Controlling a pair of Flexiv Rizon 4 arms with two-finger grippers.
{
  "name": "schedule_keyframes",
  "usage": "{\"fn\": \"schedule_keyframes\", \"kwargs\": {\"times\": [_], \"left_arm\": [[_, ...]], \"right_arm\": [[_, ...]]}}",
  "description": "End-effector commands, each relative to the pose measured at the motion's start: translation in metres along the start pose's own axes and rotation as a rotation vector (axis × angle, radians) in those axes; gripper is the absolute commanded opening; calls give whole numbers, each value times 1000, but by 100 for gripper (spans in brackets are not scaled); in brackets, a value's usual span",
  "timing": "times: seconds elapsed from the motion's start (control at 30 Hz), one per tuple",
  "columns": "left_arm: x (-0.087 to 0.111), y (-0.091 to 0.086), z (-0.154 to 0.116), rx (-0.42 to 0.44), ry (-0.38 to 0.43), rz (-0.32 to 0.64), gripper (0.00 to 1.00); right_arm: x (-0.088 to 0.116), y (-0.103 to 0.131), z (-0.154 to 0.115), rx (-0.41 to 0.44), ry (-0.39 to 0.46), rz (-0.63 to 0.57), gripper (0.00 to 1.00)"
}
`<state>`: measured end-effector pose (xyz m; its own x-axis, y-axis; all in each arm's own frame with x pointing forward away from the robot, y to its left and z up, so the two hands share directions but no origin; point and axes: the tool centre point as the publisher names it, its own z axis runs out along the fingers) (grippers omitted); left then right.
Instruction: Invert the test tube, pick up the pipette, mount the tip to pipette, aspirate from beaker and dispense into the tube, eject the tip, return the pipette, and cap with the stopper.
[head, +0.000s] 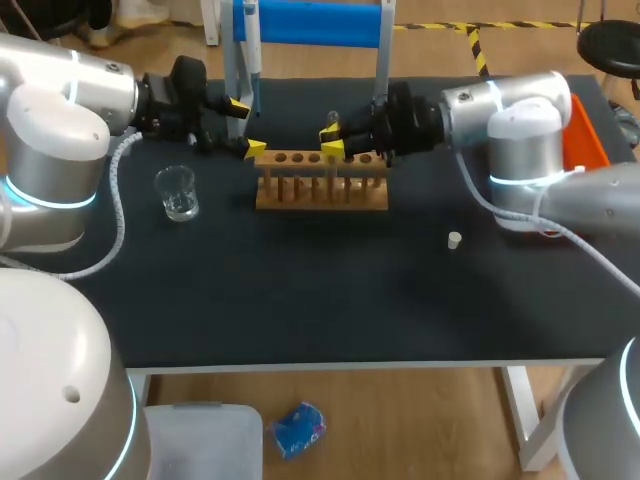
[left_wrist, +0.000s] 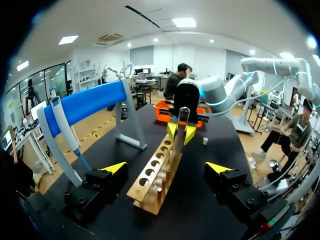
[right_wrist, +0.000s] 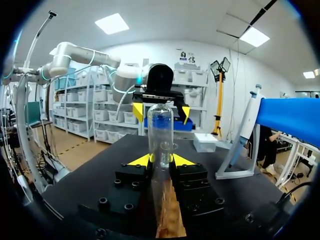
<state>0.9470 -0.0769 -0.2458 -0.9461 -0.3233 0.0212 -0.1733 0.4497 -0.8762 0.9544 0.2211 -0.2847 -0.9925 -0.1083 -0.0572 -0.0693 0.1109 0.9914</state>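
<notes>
1. Only the rounded top of the clear glass test tube (head: 333, 119) peeks above the right gripper (head: 332, 141) clamped on it.
2. Up top, the blue-barred pipette stand (head: 310, 22) runs off the head view's edge.
3. That small white stopper (head: 454, 240) is too tiny to read its shape.
4. Right wrist view: the light wooden tube rack (right_wrist: 166, 227) is mostly buried under that gripper.

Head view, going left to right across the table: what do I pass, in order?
Beaker → left tool → wooden rack → stopper → orange tray. The right tool with the test tube sits over the rack, so it is left out.
</notes>
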Motion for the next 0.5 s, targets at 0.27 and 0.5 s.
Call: {"fn": "schedule_keyframes", "kwargs": {"times": [0.27, 0.5], "left_arm": [[0, -1, -1, -4, 2, -1, 100], [0, -1, -1, -4, 2, -1, 100]], "right_arm": [[1, 14, -6, 0, -20, -25, 0], [0, 23, -8, -1, -20, -37, 0]]}}
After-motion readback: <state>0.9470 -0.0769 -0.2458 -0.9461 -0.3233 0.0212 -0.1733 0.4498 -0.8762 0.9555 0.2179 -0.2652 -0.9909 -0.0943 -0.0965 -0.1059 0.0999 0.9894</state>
